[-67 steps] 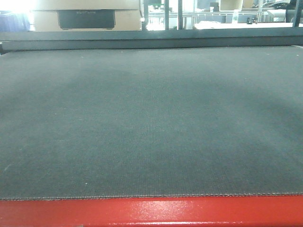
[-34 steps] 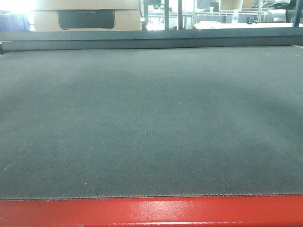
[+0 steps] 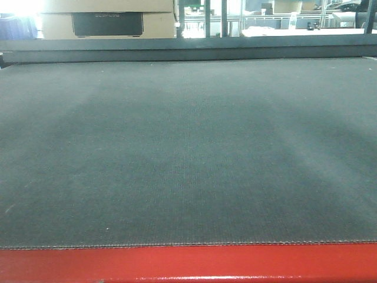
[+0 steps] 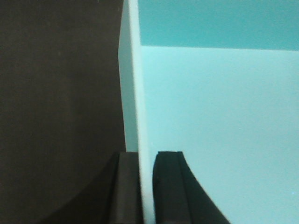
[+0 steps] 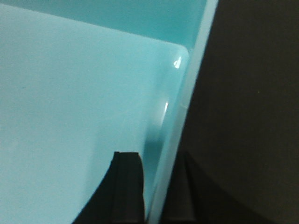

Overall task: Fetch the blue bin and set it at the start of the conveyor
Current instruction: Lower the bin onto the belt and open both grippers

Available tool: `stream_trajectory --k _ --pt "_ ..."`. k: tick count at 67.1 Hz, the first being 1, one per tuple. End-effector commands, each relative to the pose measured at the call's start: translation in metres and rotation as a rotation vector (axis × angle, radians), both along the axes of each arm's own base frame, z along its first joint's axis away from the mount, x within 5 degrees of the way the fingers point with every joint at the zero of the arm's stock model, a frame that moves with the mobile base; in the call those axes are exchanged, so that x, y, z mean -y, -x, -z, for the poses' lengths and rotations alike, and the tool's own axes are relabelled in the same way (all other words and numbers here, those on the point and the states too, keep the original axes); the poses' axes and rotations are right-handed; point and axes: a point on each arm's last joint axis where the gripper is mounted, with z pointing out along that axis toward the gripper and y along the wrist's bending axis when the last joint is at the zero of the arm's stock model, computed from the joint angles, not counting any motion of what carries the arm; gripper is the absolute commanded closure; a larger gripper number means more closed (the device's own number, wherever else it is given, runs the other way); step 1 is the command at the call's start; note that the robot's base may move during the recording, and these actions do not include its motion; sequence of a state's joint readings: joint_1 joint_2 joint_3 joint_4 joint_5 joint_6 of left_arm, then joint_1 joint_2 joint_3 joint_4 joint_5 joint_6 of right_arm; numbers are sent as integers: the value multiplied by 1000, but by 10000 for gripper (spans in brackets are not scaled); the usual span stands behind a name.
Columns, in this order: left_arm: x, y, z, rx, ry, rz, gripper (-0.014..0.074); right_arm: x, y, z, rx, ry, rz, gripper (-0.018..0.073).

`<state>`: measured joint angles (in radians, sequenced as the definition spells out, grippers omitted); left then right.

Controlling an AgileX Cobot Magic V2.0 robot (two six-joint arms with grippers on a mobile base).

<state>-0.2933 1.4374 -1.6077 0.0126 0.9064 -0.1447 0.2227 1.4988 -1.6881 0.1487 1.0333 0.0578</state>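
Pale turquoise blue bin [image 4: 219, 121] gripped at its thin walls by both arms. Wall pinched by left end effector [image 4: 147, 163], one finger inside, one outside; bin floor right of it, dark surface left of it. Wall likewise pinched by right end effector [image 5: 156, 182]; bin floor left of it, dark surface right (resting or lifted: cannot tell). Front view: conveyor start [image 3: 188, 147] as grey textured belt, red frame [image 3: 188, 262] along near edge, cardboard box [image 3: 106, 20] beyond far edge.

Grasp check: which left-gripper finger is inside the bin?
The finger at picture-right, over the floor of the blue bin; the other sits outside the wall.
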Motion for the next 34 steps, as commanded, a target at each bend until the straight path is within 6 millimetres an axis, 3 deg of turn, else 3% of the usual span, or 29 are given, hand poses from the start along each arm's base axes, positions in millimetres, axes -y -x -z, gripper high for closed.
stream_trajectory --k 1,15,34 --pt "7 -4 24 -63 27 15 708 -3 -12 7 13 16 -25 712" --pt "9 -14 74 -29 24 9 708 -10 -46 51 -119 49 -27 712" --pt "12 -32 110 -58 15 0 708 -16 -84 112 -246 119 -21 676"
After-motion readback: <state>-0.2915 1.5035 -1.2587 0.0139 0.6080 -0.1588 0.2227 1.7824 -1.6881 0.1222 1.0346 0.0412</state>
